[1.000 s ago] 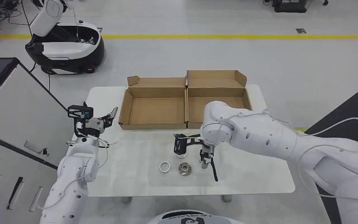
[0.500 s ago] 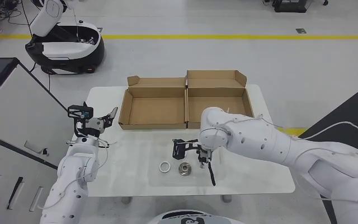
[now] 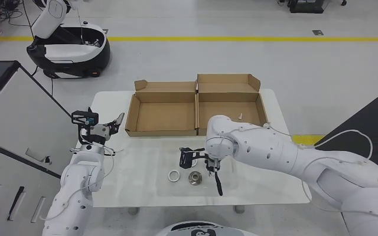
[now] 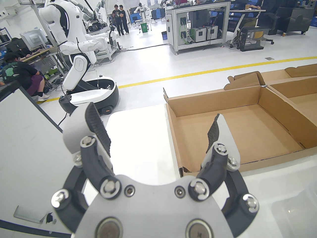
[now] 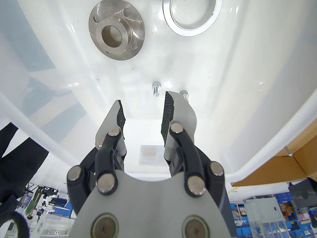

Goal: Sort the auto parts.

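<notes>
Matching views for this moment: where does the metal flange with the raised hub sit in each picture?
Top view: the flange lies near the robot-side edge of the white table, at the picture's right of the silver ring.
Left wrist view: not in it; that camera faces a cardboard box.
Right wrist view: the flange lies ahead of the open right hand.
Shared landmark: the silver ring beside it.

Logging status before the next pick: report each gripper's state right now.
Left gripper: open, holding nothing.
Right gripper: open, holding nothing, close to a small bolt.
</notes>
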Robot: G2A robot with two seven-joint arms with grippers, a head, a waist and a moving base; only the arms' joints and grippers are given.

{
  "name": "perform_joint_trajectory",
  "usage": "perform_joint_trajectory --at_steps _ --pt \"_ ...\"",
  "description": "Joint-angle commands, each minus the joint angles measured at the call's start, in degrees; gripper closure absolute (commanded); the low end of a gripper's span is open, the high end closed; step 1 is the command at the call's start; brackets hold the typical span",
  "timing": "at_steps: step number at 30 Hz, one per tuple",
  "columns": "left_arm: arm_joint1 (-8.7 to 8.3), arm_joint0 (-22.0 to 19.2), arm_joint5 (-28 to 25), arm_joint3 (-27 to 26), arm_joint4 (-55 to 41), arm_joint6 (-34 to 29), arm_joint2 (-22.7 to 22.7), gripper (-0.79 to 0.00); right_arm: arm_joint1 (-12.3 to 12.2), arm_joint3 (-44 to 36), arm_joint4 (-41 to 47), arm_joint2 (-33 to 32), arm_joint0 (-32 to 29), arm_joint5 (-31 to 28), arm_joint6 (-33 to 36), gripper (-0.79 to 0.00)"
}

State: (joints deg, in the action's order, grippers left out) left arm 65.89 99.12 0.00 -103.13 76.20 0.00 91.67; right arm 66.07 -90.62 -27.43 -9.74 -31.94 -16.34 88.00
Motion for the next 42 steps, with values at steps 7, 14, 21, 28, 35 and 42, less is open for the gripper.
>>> perform_joint_trajectory --at_steps 7,14,21,28,35,42 --pt "0.00 0.0 0.0 0.0 0.0 0.0 0.0 -0.785 1.4 2.4 -0.9 0.0 -0.7 0.0 0.0 -0.345" --pt "0.00 0.0 0.0 0.0 0.0 0.0 0.0 -0.785 2.0 4.0 -1.0 0.0 -1.2 0.0 0.0 -0.339" --pt "0.00 0.0 0.0 0.0 0.0 0.0 0.0 -0.785 1.9 4.8 -1.0 0.0 -1.3 0.0 0.0 -0.317" --pt "0.00 0.0 0.0 0.0 0.0 0.0 0.0 -0.785 2.1 5.0 -0.9 0.0 -1.5 0.0 0.0 -0.299" --pt "0.00 0.0 0.0 0.0 0.0 0.0 0.0 -0.785 2.5 5.9 -1.3 0.0 -1.4 0.0 0.0 -0.292" --pt "0.00 0.0 0.0 0.0 0.0 0.0 0.0 -0.785 2.9 7.2 -1.4 0.0 -1.7 -0.5 -0.4 -0.277"
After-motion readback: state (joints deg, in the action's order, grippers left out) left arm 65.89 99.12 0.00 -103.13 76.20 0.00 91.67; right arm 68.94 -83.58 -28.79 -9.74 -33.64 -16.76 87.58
